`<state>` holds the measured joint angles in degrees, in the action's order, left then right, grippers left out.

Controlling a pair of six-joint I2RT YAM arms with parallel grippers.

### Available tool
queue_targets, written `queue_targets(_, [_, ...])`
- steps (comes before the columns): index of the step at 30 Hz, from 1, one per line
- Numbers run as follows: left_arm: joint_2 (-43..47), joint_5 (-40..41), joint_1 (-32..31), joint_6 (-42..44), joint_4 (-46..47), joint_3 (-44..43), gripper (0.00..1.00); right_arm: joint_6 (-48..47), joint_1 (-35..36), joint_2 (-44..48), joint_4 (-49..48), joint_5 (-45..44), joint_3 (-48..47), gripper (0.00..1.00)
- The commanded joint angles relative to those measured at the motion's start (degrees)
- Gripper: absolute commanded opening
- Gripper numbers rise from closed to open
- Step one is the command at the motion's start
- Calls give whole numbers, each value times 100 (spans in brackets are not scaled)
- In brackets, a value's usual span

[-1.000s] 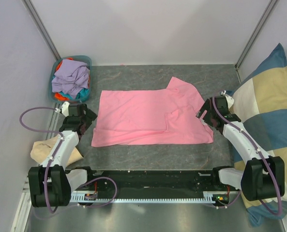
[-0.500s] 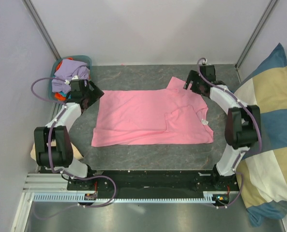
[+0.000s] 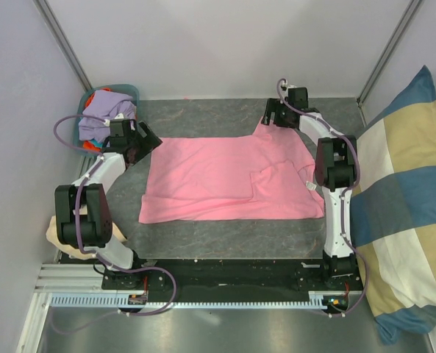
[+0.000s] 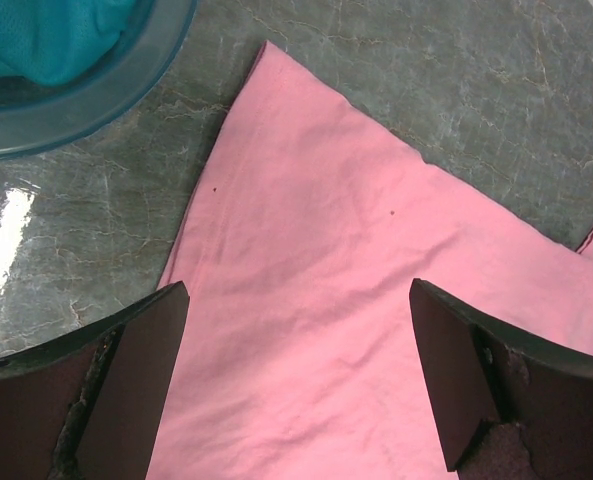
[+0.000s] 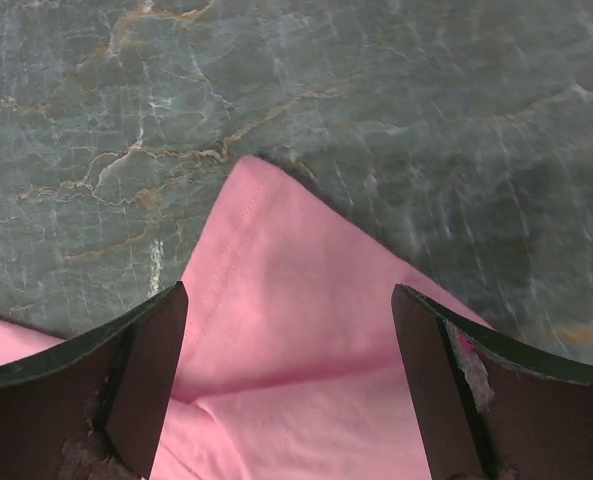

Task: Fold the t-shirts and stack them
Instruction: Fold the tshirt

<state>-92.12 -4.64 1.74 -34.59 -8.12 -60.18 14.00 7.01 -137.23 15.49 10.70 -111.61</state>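
Observation:
A bright pink t-shirt [image 3: 225, 180] lies spread flat on the grey table, its white neck label [image 3: 312, 187] at the right edge. My left gripper [image 3: 148, 140] hovers open over the shirt's far left corner [image 4: 276, 120], pink cloth between its fingers [image 4: 141, 375] but not pinched. My right gripper [image 3: 268, 118] stands open over the far right sleeve tip [image 5: 266, 220], with its fingers [image 5: 441, 385] on either side of it. Lavender, teal and orange t-shirts [image 3: 106, 112] are heaped in a basket at the far left.
The teal basket [image 4: 106, 95] stands just left of the shirt's far corner. A large blue-and-cream checked cushion [image 3: 409, 198] fills the right side. A beige cloth [image 3: 56, 232] lies by the left arm's base. Walls close in the back and the left.
Both arms have swung away from the shirt's sides to its far corners, the left near the basket, the right to the sleeve tip. The shirt has not moved.

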Motion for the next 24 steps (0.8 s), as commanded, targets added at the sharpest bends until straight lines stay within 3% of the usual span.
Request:
queue_targets(1, [-26, -98, -16, 277, 206, -178, 100, -424, 46, -400, -46, 573, -809, 91])
queue_targets(12, [-149, -142, -16, 207, 223, -178, 100, -521, 47, -1192, 24, 1110, -1697, 91])
queue_targets(24, [-219, -159, -16, 198, 249, -117, 100, -793, 55, -797, -133, 925, -1170, 90])
